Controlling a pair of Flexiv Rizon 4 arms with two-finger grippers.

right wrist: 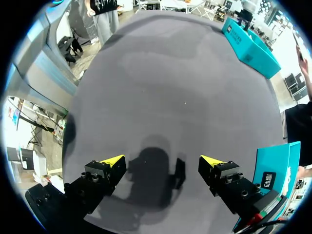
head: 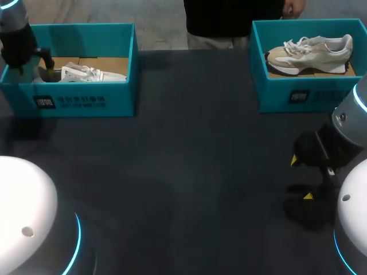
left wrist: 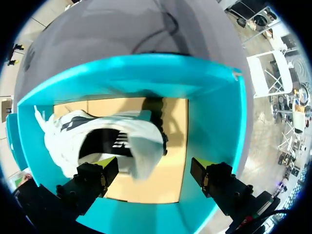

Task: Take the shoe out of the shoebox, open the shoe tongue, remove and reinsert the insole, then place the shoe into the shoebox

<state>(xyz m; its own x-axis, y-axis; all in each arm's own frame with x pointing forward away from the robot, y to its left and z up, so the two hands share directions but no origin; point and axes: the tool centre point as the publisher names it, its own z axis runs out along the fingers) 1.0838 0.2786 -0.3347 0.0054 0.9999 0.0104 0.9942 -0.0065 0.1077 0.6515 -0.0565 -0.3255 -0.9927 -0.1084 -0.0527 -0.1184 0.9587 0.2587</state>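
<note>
A white shoe (head: pixel 86 73) stands upright in the teal shoebox (head: pixel 86 100) at the far left of the table. My left arm (head: pixel 20 43) hangs over that box's left end. In the left wrist view my left gripper (left wrist: pixel 153 165) is open above the box (left wrist: pixel 219 117), and the white shoe (left wrist: pixel 97 139) lies just ahead of one finger, with neither finger touching it. A beige and white sneaker (head: pixel 309 52) rests in a second teal shoebox (head: pixel 304 91) at the far right. My right gripper (head: pixel 302 177) (right wrist: pixel 162 161) stands open over bare table, holding nothing.
The dark table top (head: pixel 189 160) stretches between the two boxes. In the right wrist view the far box (right wrist: pixel 251 46) sits across the table, and the near box's corner (right wrist: pixel 273 170) is beside the right gripper.
</note>
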